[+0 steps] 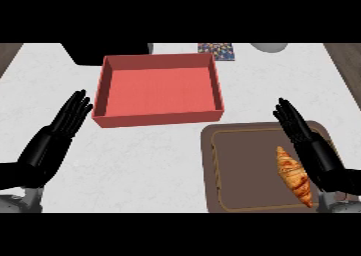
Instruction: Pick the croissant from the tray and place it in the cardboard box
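Head view, looking steeply down on the counter (175, 165), a white marbled top.

We note the tray (246, 170), brown with a thin lighter line inside its rim, at the counter's near right corner. The croissant (294, 176) lies on the tray near its right edge, long axis running roughly front to back, slightly slanted. It is untouched by either hand.

The box (157, 90), red, open-topped and with nothing visible inside, sits toward the far middle of the counter. Its near right corner is near the tray's far left corner; the two are apart.

Our right hand (301, 127) shows over the tray's right edge, fingers straight and together, pointing toward the far edge, holding nothing. It is just beside the croissant; the forearm overlaps the croissant's right side in this view, so we cannot tell whether they touch.

Our left hand (68, 120) is near the counter's left edge, left of the box, fingers straight and slightly spread, holding nothing.

Along the far edge: a black object (102, 52), a small patterned item (218, 50), a grey rounded item (268, 47); none is identifiable.
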Tool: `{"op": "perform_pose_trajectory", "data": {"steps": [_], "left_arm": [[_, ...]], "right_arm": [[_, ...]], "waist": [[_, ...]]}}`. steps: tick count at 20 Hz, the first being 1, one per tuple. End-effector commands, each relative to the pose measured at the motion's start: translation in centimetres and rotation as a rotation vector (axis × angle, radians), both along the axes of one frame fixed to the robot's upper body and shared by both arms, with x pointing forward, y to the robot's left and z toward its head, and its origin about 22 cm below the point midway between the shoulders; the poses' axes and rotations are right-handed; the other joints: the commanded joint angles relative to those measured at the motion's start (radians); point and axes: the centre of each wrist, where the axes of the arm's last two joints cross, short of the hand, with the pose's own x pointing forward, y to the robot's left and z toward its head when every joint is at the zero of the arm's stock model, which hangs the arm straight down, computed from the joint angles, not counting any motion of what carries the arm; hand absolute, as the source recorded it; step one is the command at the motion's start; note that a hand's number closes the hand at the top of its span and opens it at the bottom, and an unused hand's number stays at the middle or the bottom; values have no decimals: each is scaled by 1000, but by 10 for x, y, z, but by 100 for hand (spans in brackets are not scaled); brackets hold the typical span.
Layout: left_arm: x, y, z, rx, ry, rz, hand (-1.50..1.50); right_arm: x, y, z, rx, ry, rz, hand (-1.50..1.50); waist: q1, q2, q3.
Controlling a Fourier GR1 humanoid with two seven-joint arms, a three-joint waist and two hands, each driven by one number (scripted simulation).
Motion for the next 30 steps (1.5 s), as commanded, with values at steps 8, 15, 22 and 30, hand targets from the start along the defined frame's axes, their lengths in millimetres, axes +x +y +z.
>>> {"op": "perform_pose_trajectory", "data": {"steps": [8,15,22,30], "left_arm": [[1,0,-11,136,68,22,0],[7,-9,-16,166,108,28,0],[16,-35,-10,170,80,25,0],[19,-52,-8,177,84,-46,0]], "right_arm": [[-28,-85,18,-840,-193,-281,-150],[-69,-96,-1,-1354,-452,-317,-150],[-129,-47,8,-1548,-394,-405,-150],[-163,28,48,-1602,-47,-360,-150]], "waist": [[-78,-4,20],[-76,-2,44],[-72,-4,43],[-7,7,47]]}}
